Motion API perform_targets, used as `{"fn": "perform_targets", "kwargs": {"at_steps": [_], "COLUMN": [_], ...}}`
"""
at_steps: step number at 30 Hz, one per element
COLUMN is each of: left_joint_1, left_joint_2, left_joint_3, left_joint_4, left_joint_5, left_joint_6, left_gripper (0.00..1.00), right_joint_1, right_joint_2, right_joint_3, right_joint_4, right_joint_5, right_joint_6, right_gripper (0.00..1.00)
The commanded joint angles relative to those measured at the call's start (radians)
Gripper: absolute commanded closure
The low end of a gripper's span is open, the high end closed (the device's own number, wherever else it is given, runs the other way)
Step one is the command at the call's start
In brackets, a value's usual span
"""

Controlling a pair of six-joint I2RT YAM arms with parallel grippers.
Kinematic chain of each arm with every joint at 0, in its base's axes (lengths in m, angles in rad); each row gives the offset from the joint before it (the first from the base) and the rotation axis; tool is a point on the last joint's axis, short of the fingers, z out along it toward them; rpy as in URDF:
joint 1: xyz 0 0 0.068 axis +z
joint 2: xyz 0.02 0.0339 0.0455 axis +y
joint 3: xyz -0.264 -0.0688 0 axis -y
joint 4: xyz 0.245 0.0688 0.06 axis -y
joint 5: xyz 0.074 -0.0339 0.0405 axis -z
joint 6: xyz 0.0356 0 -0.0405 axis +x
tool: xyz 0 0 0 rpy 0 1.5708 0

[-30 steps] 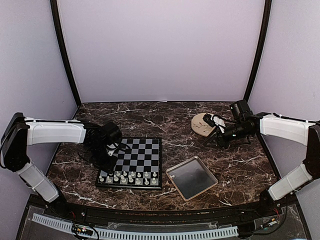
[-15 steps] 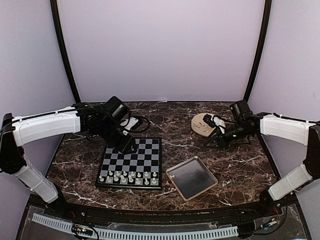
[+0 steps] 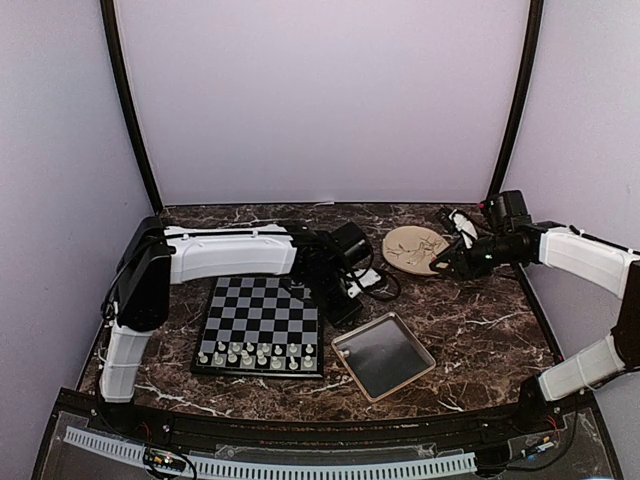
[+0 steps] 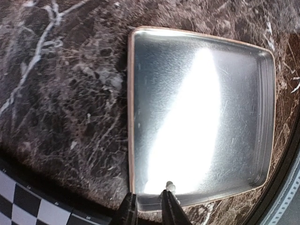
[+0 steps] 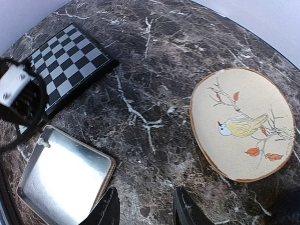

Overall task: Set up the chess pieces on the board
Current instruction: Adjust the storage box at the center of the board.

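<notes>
Currently the chess pieces (image 3: pixel 255 353) stand in two rows along the near edge of the board (image 3: pixel 262 305), and its far rows are bare. That reads as one side nearly set, with little left to place. Your left gripper (image 4: pixel 149 200) is off the board. It hangs over the metal tray (image 4: pixel 262 117) just to the board's right, at the tray corner on the board's side. Its fingers (image 4: pixel 129 211) stand close together with a thin gap between them. A tiny pale speck (image 4: pixel 170 187) sits at the tip of one. It may be a piece, but you cannot tell whether it is pinched or only lying on the tray floor below. The narrow set of the jaws suits so small a target, so judge this as work on a stray piece at the tray. Your right gripper (image 5: pixel 146 197) is held well apart, above the marble table (image 3: pixel 480 330) near the plate (image 5: pixel 243 126). Its jaws are spread with nothing between them, probably parked to leave the left arm room. Note the risk: a figurine this small can slip or tip on release.
</notes>
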Motion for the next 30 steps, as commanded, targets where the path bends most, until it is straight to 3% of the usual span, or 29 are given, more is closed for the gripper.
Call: {"fn": "perform_targets", "kwargs": {"at_steps": [1, 11, 30], "left_joint_1": [-0.023, -0.064, -0.082], "left_joint_2": [0.058, 0.204, 0.223], "left_joint_3": [0.107, 0.240, 0.261], "left_joint_4": [-0.118, -0.264, -0.330], "left_joint_5": [0.033, -0.026, -0.028], "left_joint_6": [0.025, 0.042, 0.022], "left_gripper": [0.80, 0.84, 0.80], "right_joint_1": [-0.047, -0.060, -0.061], "right_joint_2": [-0.033, -0.040, -0.040], "right_joint_3": [-0.013, -0.026, -0.029], "right_joint_4": [0.058, 0.061, 0.053], "right_joint_5": [0.019, -0.002, -0.039], "right_joint_6": [0.043, 0.033, 0.016], "right_gripper": [0.60, 0.60, 0.60]}}
